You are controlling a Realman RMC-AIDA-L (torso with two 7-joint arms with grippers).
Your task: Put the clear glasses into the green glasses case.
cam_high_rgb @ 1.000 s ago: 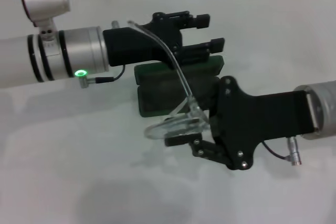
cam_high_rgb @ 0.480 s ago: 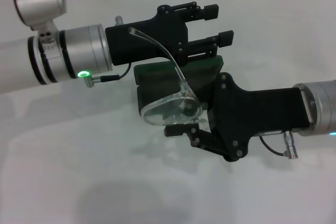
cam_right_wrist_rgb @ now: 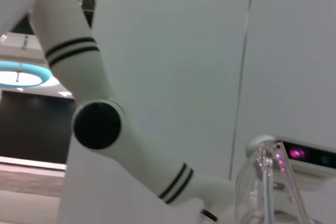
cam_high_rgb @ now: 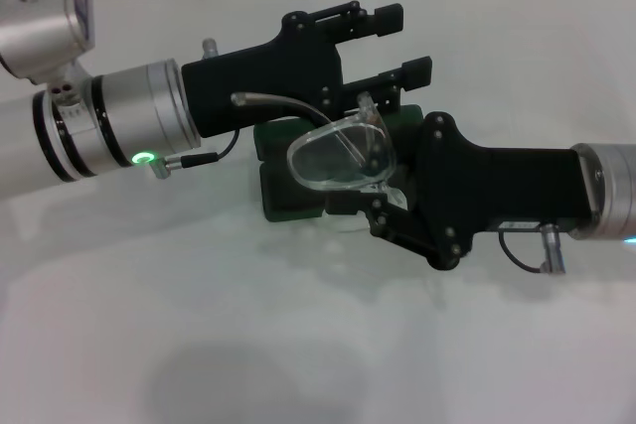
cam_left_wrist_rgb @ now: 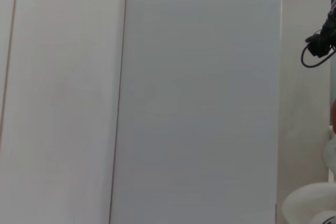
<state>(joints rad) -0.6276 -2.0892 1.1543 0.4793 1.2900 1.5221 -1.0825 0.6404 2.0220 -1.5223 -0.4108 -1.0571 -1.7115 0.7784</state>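
Observation:
In the head view the clear glasses (cam_high_rgb: 343, 156) hang in the air over the green glasses case (cam_high_rgb: 286, 196). My right gripper (cam_high_rgb: 373, 201) is shut on them at one end of the lens. One thin temple arm (cam_high_rgb: 268, 99) points left across my left gripper's black body. The case lies on the white table, largely covered by the glasses and both grippers; a second green part (cam_high_rgb: 270, 136) shows behind the first. My left gripper (cam_high_rgb: 396, 43) hovers just behind the case, open, holding nothing. The right wrist view shows the glasses (cam_right_wrist_rgb: 268, 192) close up.
The white table (cam_high_rgb: 199, 325) spreads around the case, with a tiled wall edge at the back. My left arm (cam_high_rgb: 109, 126) crosses from the left and my right arm (cam_high_rgb: 606, 191) from the right. The left wrist view shows mostly a pale wall (cam_left_wrist_rgb: 199, 98), with a black cable (cam_left_wrist_rgb: 315, 51) and white rounded things at the right edge.
My right gripper has moved back and turned the glasses, so the lens went from low in front of the case to upright above it. The left gripper drifted slightly up and back.

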